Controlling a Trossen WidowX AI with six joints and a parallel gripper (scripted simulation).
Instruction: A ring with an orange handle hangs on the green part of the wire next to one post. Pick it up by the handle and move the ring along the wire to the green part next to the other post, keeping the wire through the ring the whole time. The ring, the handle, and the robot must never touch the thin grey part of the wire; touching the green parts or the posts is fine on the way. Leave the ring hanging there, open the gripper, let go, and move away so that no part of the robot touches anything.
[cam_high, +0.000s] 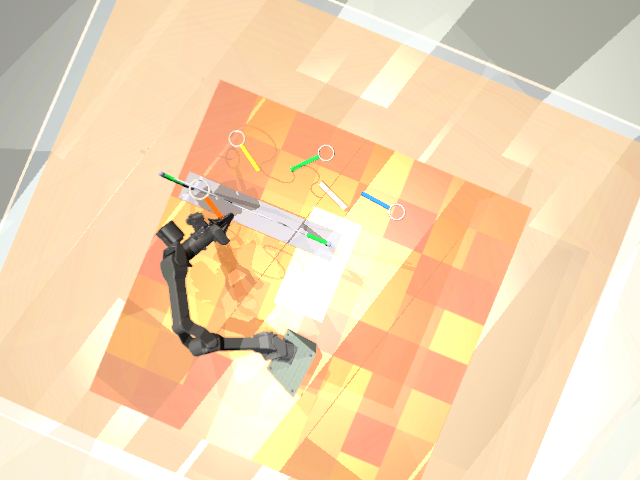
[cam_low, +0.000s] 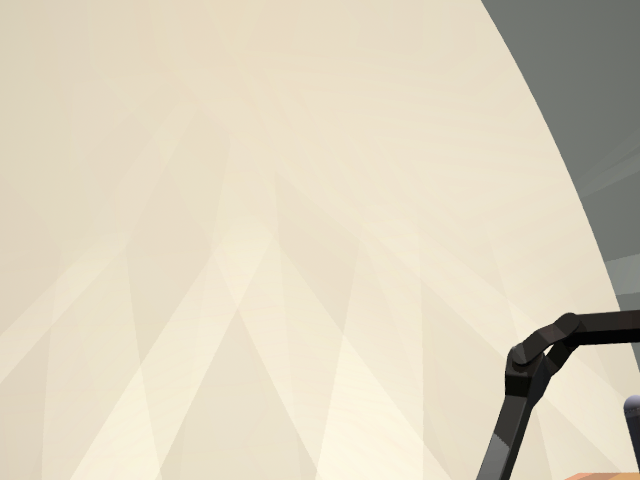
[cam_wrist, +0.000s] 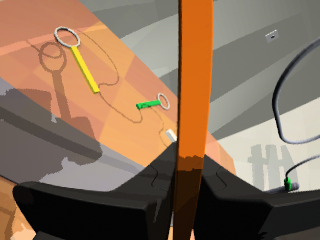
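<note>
The orange handle (cam_high: 212, 207) (cam_wrist: 195, 75) stands between the fingers of my gripper (cam_high: 223, 217) (cam_wrist: 180, 149), which is shut on it. Its ring (cam_high: 199, 179) is around the grey stretch of wire in the top view, just inward of the left green part (cam_high: 173, 178). Whether ring and wire touch, I cannot tell. The ring is outside the wrist view. The other green part (cam_high: 317, 239) (cam_wrist: 287, 184) is beside the right post (cam_high: 328, 243) (cam_wrist: 295, 187). The grey wire (cam_wrist: 274, 102) bends at the right of the wrist view. The left post (cam_high: 161, 174) is at the far end.
The base plate (cam_high: 310, 245) lies under the wire. Behind it lie a yellow-handled ring (cam_high: 250, 157) (cam_wrist: 85, 70), a green-handled ring (cam_high: 305, 163) (cam_wrist: 148, 104), a white handle (cam_high: 332, 195) and a blue-handled ring (cam_high: 375, 200). The exterior view shows only part of the arm (cam_low: 519, 379) and a dark post (cam_low: 633, 413).
</note>
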